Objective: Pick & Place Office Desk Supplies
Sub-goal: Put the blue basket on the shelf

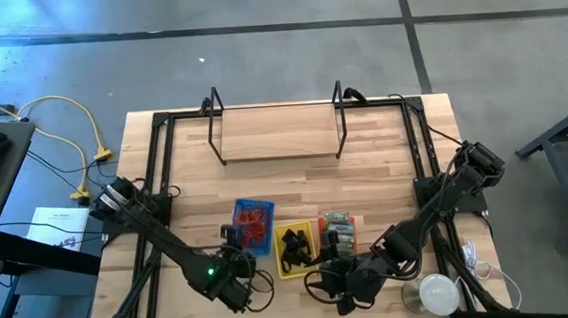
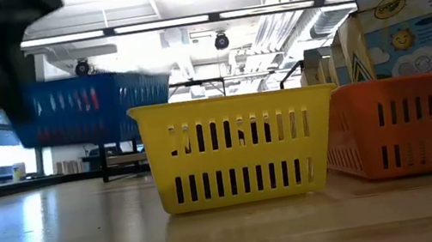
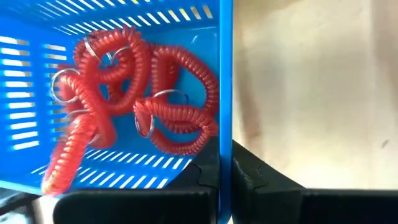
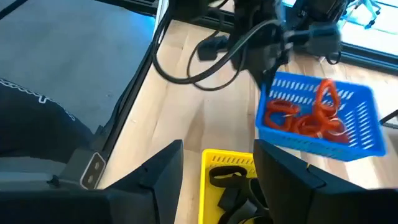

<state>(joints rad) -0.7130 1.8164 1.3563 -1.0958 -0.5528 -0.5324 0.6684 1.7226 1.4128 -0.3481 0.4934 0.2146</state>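
Red coiled loops (image 3: 130, 93) with small metal rings lie heaped in the blue tray (image 1: 255, 224), left of centre in the high view. The left pincer (image 3: 225, 177) is clamped shut on that tray's wall. Black clips (image 1: 292, 245) fill the yellow tray (image 1: 295, 268); the right pincer (image 4: 217, 177) gapes empty above it

A: What is the surface?
B: A pale wooden desk (image 1: 283, 139).
A: What stands directly on it?
B: A yellow tray (image 1: 295, 250) with an orange tray (image 1: 337, 232) just beside it, and a round white object (image 1: 439, 292) near the corner.
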